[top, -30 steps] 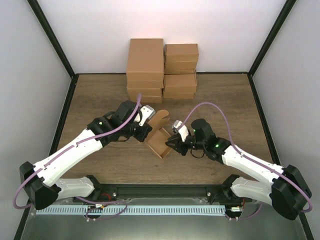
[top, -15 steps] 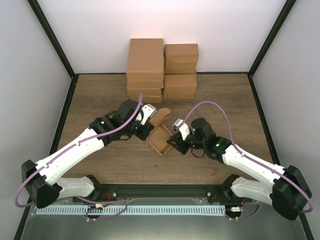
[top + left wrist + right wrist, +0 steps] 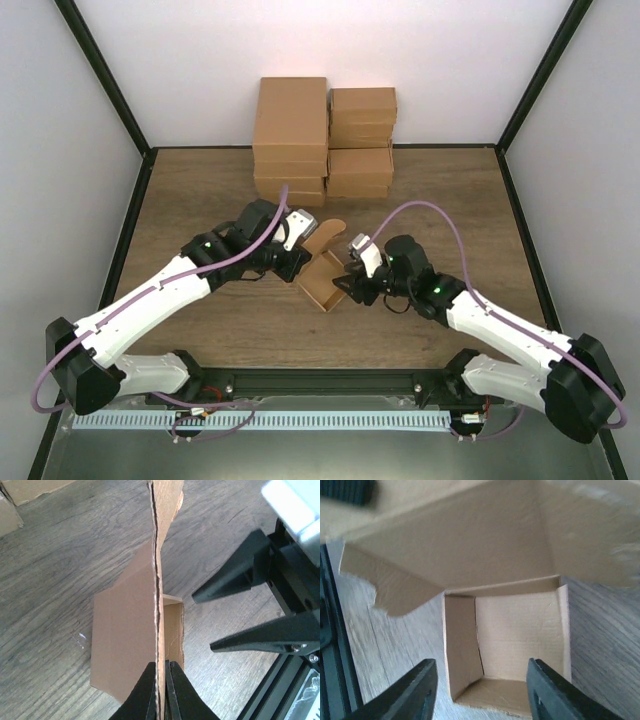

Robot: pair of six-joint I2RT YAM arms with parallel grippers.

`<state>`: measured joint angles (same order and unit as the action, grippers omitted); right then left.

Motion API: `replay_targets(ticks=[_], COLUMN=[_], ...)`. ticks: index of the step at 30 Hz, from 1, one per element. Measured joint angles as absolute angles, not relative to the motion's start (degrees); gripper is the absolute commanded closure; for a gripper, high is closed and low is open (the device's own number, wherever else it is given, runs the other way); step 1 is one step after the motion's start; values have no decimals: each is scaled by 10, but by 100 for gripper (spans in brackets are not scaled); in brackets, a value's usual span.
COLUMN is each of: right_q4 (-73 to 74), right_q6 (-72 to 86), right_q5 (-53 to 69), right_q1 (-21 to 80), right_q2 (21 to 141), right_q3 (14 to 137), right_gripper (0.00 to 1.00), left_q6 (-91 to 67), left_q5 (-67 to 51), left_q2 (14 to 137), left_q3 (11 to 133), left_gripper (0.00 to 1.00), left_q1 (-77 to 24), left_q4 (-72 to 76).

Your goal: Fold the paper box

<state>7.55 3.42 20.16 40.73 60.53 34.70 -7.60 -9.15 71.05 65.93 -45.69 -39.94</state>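
the left gripper [image 3: 161, 687] pinches the upright flap of the half-formed paper box [image 3: 322, 282] above the table [image 3: 200, 190]; the right gripper [image 3: 480, 680] hangs spread over its cavity, seemingly touching nothing.

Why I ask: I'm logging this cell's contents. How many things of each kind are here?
Robot arms: 2 (left arm, right arm)
Open paper box: 1
Group of stacked closed cartons: 1, single cartons too hard to count
Total: 4

Wood-grain tabletop [image 3: 200, 190]; white walls [image 3: 300, 40]; black corner posts [image 3: 100, 75]; brown cartons [image 3: 290, 130] stacked at back edge.
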Motion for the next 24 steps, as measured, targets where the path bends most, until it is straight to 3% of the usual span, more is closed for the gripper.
replay_targets(ticks=[3,9,17,21,24], right_q4=[40,-91,-162,-164,-162], right_q6=[25,-4,-68,-97,-116], right_q5=[209,214,230,268,303], right_q1=[390,354,314,312,312], right_q2=[594,590,672,689,705], right_q3=[340,302,317,340,357], right_gripper=[34,30,13,16,27], left_q6=[-76,-76,-74,-72,-70], left_q5=[-99,-111,-132,-138,-142], left_q2=[710,710,705,702,702], left_q3=[659,659,659,659,659], left_gripper=[96,96,96,96,96], left_q1=[-457,-457,-457,-457,-457], left_q4=[-399,-400,-406,-415,-421])
